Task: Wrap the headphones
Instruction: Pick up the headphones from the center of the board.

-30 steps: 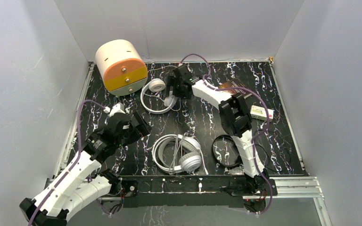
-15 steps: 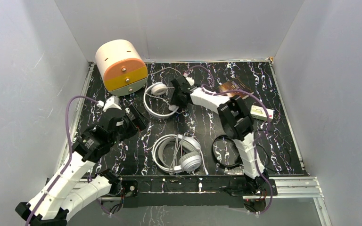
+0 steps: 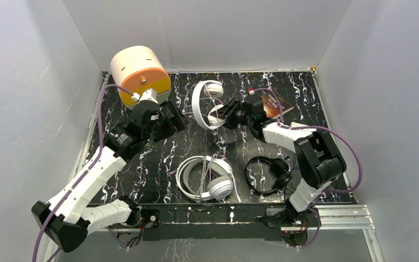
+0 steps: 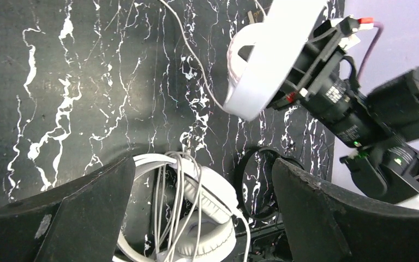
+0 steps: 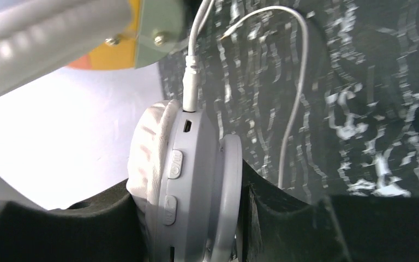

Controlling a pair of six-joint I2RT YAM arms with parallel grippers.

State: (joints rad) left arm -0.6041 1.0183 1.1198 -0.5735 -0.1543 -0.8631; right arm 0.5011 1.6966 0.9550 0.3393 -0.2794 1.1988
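At the worktop's (image 3: 229, 147) near edge lie the big over-ear pair (image 3: 221, 185) and the black pair (image 3: 279, 166). Further in, the left gripper (image 3: 177, 119) hangs spread, empty. Toward the far edge the right gripper (image 3: 226, 113) pinches one cup of the slim on-ear pair (image 3: 214, 88), lifted: probably light, with a springy band and a limp cord (image 5: 291, 112); the rigid cup seems the surest hold

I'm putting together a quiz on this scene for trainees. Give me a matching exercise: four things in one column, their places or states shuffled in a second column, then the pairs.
Things
1. slim white headphones
2. big white headphones
3. black headphones
4. drawer box

Places or states
A. standing in the far left corner
B. lying at the near edge, centre, cord across its band
C. held by one ear cup in the right gripper
D. lying at the near edge, right of centre

Pairs: 1-C, 2-B, 3-D, 4-A
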